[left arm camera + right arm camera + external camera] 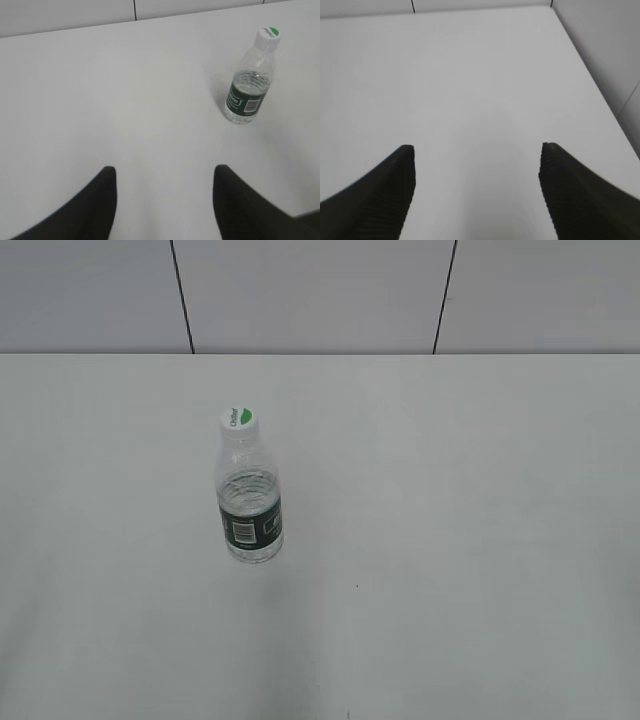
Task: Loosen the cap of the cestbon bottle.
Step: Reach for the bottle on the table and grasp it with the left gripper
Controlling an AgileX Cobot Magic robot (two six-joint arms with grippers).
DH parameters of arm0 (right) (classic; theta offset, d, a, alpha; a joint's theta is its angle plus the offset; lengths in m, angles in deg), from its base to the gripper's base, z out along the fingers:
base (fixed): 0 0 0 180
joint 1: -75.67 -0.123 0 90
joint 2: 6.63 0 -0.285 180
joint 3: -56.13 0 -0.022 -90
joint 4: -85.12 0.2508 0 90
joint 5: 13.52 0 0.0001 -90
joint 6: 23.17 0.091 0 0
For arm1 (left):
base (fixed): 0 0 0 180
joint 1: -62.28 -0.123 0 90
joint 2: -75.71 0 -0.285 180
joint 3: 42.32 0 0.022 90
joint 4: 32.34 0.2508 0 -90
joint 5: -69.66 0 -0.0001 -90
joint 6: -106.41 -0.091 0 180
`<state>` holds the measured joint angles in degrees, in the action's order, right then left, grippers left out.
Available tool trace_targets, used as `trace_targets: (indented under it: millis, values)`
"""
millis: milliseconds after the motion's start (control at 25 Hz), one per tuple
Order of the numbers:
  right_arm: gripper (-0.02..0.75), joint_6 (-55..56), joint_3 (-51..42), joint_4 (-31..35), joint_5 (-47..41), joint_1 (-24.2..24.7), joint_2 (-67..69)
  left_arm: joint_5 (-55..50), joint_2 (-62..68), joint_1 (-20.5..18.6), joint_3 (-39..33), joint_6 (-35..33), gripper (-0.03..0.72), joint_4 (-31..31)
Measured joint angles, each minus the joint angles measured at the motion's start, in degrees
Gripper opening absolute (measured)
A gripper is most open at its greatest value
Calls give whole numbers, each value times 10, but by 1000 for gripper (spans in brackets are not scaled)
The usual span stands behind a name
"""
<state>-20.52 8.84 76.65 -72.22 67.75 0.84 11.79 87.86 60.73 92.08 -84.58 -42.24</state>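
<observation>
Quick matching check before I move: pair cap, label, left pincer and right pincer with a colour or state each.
Column 1:
1 cap
2 label
3 left pincer
4 right pincer

Column 2:
A dark green, with barcode
B open, bottle in its view
C white, green mark
D open, only table in its view

Pairs: 1-C, 2-A, 3-B, 4-D

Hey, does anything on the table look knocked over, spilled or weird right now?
Nothing stands out. The small clear plastic water bottle stands upright on the white table, its white screw cap on, no spill visible.
</observation>
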Motion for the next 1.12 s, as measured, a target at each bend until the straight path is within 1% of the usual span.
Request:
trace_targets:
  millis: [120, 240, 360, 520, 720, 920, 1120]
  values:
    - [591, 0, 2, -3, 63, 0, 0, 85, 9, 0, 2, 0, 395, 0]
    - [591, 0, 2, -10, 118, 0, 26, 204, 18, 0, -12, 0, 396, 1]
    - [591, 0, 2, -11, 182, 0, 75, 305, 36, 0, -53, 0, 396, 1]
    - [591, 0, 2, -11, 274, 0, 155, 406, 74, 0, -113, 0, 396, -2]
    - [591, 0, 1, -11, 416, 0, 283, 518, 146, 0, -145, 0, 396, -6]
    - [591, 0, 0, -12, 575, 0, 410, 610, 239, 0, -146, 0, 396, -12]
    - [591, 0, 0, -17, 697, 0, 539, 691, 357, 0, -146, 0, 396, -5]
